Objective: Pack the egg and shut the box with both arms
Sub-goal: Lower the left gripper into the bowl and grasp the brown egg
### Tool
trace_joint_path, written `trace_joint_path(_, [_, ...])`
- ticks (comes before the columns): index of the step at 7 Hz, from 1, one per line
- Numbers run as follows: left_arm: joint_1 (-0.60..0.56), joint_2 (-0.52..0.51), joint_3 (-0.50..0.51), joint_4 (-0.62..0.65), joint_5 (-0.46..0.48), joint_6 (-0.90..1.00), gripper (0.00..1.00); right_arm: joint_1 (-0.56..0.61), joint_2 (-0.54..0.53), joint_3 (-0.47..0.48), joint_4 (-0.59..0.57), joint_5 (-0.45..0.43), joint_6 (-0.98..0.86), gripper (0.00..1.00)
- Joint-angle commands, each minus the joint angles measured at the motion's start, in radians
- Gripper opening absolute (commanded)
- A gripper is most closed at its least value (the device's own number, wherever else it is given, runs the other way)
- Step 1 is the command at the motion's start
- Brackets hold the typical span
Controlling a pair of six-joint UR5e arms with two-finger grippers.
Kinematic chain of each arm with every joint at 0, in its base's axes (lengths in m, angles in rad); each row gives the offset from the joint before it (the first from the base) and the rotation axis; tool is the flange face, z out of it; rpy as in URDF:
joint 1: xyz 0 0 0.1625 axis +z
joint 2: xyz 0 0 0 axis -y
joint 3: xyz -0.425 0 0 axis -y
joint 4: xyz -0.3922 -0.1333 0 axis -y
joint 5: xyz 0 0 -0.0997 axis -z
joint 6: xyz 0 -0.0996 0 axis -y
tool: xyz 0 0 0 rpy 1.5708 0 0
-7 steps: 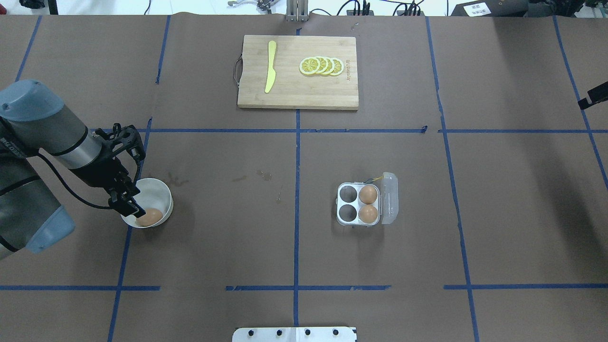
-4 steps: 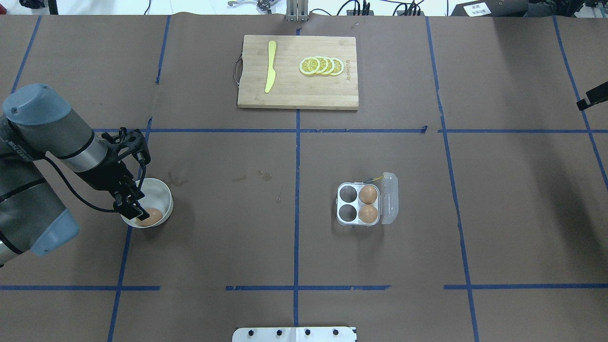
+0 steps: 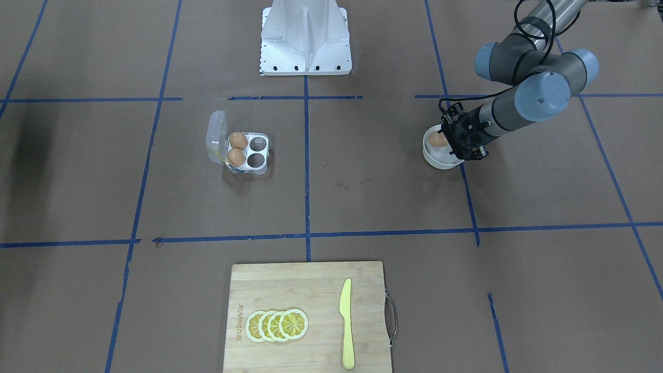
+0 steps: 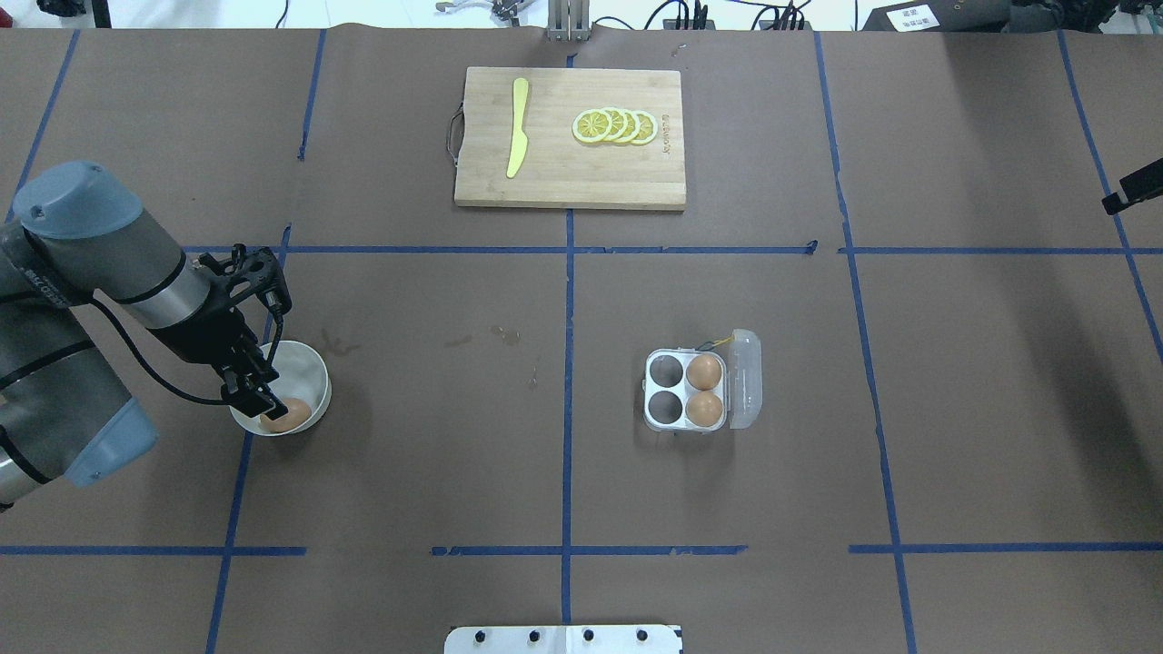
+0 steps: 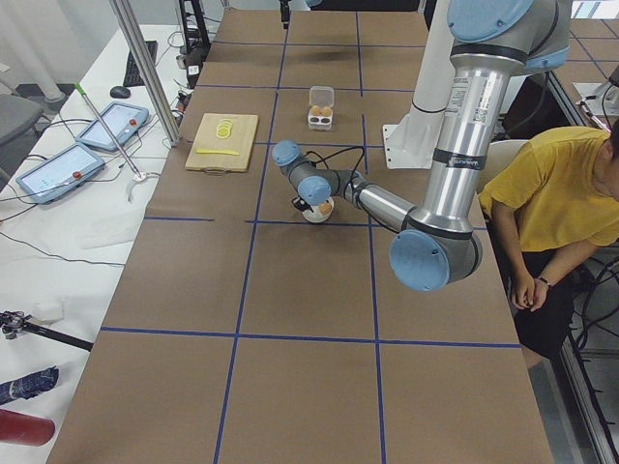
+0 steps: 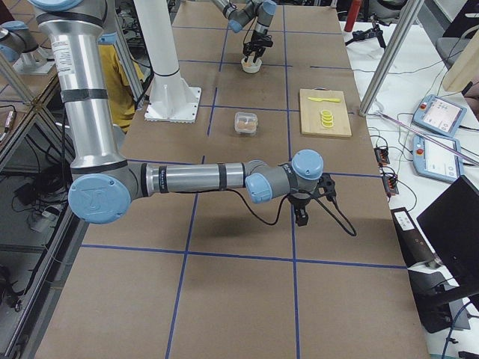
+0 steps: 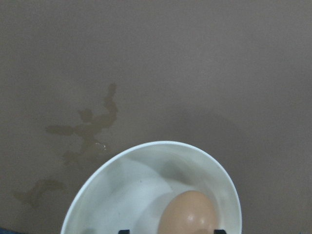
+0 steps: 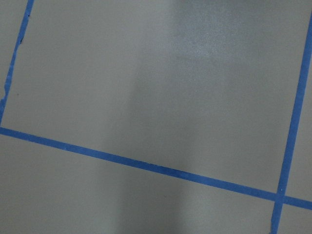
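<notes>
One egg [image 4: 287, 415] lies in a round white bowl [image 4: 309, 368] at the table's left. My left gripper [image 4: 262, 401] is open and reaches down into the bowl. In the left wrist view its fingertips [image 7: 124, 231] stand on either side of the egg [image 7: 187, 214], not closed on it. The clear box [image 4: 685, 427] sits right of centre with its lid [image 4: 745, 377] open to the right. Two eggs [image 4: 704, 371] fill its right cups and the two left cups are empty. My right gripper [image 6: 300, 217] hovers over bare table far to the right; I cannot tell if it is open or shut.
A wooden cutting board [image 4: 581, 182] with a yellow knife [image 4: 518, 127] and lemon slices [image 4: 616, 126] lies at the far middle. The white pedestal [image 3: 305, 36] stands at the robot's edge. A person in yellow [image 5: 556, 208] sits beside the table.
My left gripper has shifted slightly to the right and lower into the bowl, closer around the egg. The box, its eggs and the right arm have not moved.
</notes>
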Motion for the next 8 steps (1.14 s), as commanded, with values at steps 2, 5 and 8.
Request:
trace_joint_path(2, [0.0,0.0,0.006,0.0,0.0,-0.001,0.65,0.0,0.0,-0.002,0.0,-0.001,0.0,1.0])
trace_joint_path(5, [0.014,0.0,0.004,0.0,0.0,-0.003,0.67,0.0,0.0,-0.004,0.0,0.0,0.0,1.0])
trace_joint_path(8, [0.031,0.0,0.009,0.0,0.005,-0.015,0.67,0.0,0.0,-0.008,0.0,-0.001,0.0,1.0])
